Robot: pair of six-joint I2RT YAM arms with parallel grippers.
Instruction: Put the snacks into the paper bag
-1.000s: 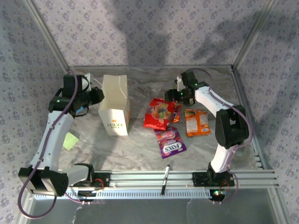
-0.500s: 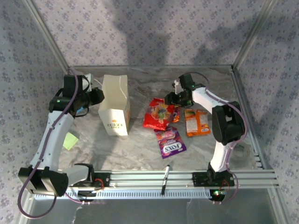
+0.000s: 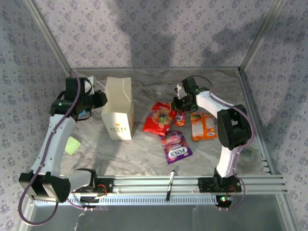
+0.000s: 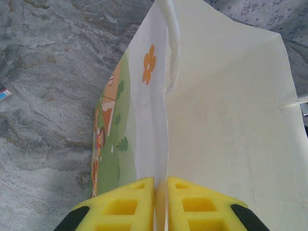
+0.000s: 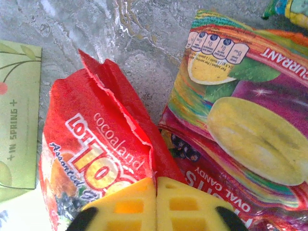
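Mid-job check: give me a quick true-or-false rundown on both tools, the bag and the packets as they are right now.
1. The left tool is shut on the wall of the paper bag. True.
2. The right tool hangs open. False: it is shut on the edge of the red packet.
3. The purple FOXS packet is inside the paper bag. False: it lies on the table, nearer the arm bases than the red packet.
4. The paper bag stands upright. True.
5. The orange packet lies left of the paper bag. False: it lies to the right of the red packet.
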